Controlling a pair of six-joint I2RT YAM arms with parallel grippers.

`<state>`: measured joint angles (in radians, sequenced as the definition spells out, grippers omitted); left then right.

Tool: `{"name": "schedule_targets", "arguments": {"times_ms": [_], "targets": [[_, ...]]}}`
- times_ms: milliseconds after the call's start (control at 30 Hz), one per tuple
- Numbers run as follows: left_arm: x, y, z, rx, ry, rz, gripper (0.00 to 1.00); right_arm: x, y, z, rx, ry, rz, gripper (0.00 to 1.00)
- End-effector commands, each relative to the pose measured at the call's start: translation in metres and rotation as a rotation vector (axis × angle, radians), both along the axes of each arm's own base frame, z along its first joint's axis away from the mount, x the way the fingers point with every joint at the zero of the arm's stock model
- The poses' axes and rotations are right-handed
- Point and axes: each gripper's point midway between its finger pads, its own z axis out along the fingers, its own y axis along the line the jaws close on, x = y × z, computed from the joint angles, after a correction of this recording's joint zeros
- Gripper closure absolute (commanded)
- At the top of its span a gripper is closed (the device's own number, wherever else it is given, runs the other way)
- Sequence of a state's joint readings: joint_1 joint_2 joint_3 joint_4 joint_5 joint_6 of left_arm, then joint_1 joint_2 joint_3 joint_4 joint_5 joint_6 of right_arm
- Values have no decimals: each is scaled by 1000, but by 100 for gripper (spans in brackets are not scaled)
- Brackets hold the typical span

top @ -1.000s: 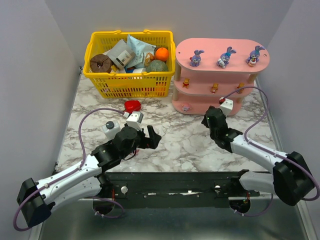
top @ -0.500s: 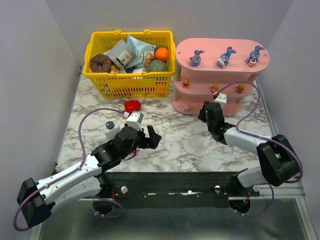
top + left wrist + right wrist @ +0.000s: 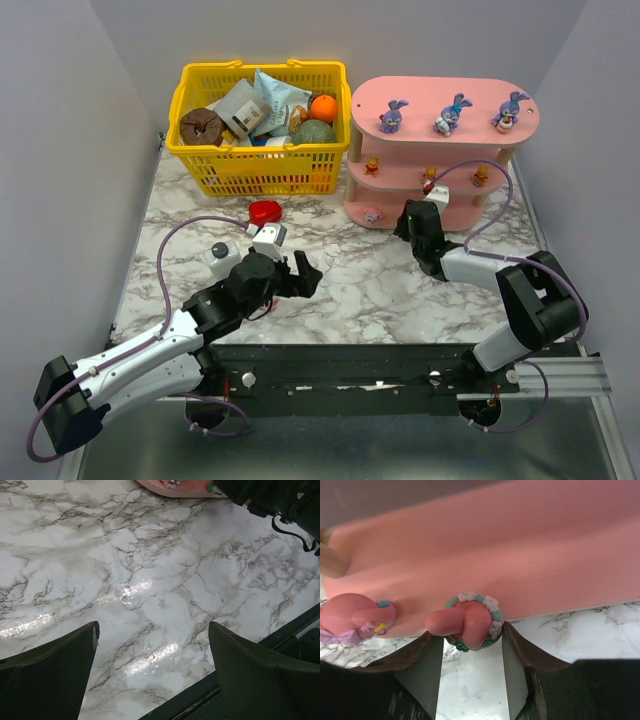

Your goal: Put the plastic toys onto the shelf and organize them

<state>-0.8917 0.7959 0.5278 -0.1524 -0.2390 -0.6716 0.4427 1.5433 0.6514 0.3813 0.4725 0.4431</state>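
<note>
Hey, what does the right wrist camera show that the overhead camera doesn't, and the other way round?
Only the right wrist view: a pink toy with a flower ring, held in the right gripper at the edge of the shelf's lowest board.
Only the overhead view: the yellow basket, blue bunnies on the top board, orange toys on the middle board, the red heart, and the open left gripper.
Both: the shelf, the marble table, and a second pink toy on the lowest board.

Top external: high behind near tabletop (image 3: pixel 360 290) edge, looking down. Left wrist: close over tabletop, catching shelf (image 3: pixel 195 489) base. Right wrist: right up against same shelf base.
</note>
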Motion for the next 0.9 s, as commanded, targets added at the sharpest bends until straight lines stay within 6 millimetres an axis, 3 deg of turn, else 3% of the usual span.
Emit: {"name": "schedule_targets", "arguments": {"times_ms": [0, 567, 867], "targets": [[3, 4, 0, 7, -11, 29, 1, 17, 3, 11, 0, -35, -2, 80], [3, 6, 1, 8, -13, 31, 1, 25, -10, 8, -30, -20, -110, 76], [3, 6, 3, 5, -16, 29, 1, 25, -11, 9, -27, -20, -124, 57]]}}
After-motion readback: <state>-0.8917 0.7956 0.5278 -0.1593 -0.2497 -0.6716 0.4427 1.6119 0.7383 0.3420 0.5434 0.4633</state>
